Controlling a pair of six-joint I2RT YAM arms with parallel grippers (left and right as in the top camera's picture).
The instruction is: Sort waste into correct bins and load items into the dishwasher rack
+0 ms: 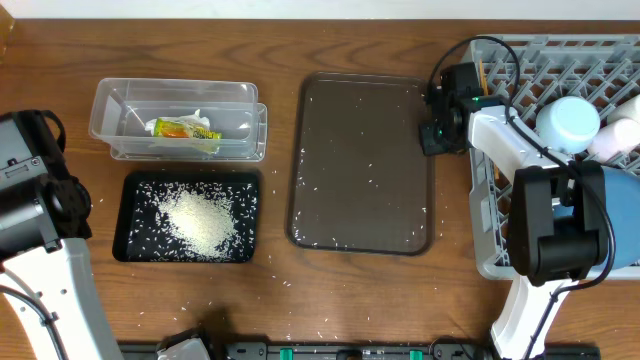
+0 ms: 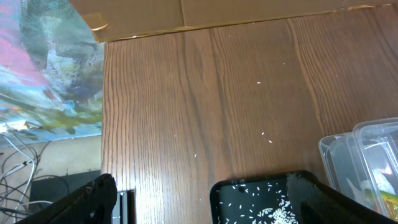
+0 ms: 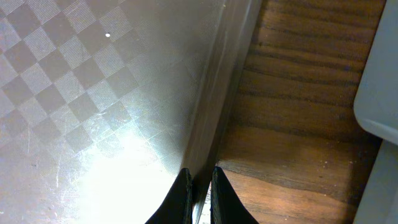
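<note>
My right gripper (image 1: 432,135) (image 3: 200,193) is shut on the right rim of the brown serving tray (image 1: 360,165) (image 3: 93,93), one finger on each side of the edge. The grey dishwasher rack (image 1: 600,60) at the right holds a light blue round dish (image 1: 568,122); a blue plate (image 1: 592,200) shows behind the right arm. The clear tub (image 1: 180,100) (image 2: 367,155) holds the yellow-green wrapper (image 1: 183,128). In front of the tub, the black tray (image 1: 135,215) (image 2: 214,193) holds a heap of rice (image 1: 205,218) (image 2: 273,214). My left gripper (image 2: 208,205) hangs open to the left of that tray.
Loose rice grains are scattered over the brown tray and on the wooden table (image 1: 280,290) in front of it. The rack's grey wall (image 3: 379,81) stands close to the right of my right gripper. Cardboard (image 2: 217,12) borders the table's left edge.
</note>
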